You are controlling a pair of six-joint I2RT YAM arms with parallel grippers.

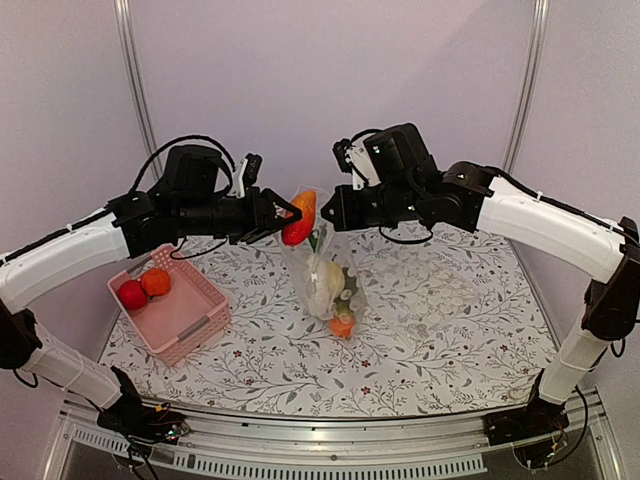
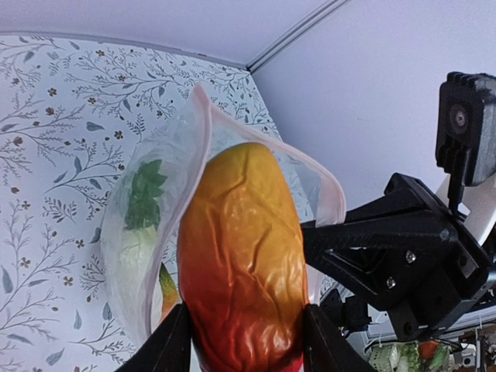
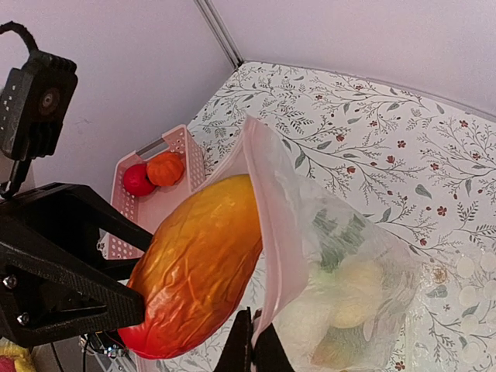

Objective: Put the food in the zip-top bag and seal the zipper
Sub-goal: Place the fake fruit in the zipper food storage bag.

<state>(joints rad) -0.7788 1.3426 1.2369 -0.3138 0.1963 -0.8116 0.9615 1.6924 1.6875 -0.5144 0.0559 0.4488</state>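
My left gripper (image 1: pixel 290 220) is shut on an orange-red toy mango (image 1: pixel 300 218), its tip at the open mouth of the zip-top bag (image 1: pixel 325 275). In the left wrist view the mango (image 2: pixel 244 256) fills the space between my fingers, its far end inside the bag's rim (image 2: pixel 203 128). My right gripper (image 1: pixel 328 212) is shut on the bag's zipper edge (image 3: pixel 263 232) and holds the bag hanging open. The bag holds a white radish (image 1: pixel 320 285) and other food. A red fruit (image 1: pixel 132 294) and an orange one (image 1: pixel 155 282) lie in the pink basket (image 1: pixel 190 320).
The pink basket stands at the left of the flowered table mat (image 1: pixel 450 310). The purple back wall and two metal posts close the far side.
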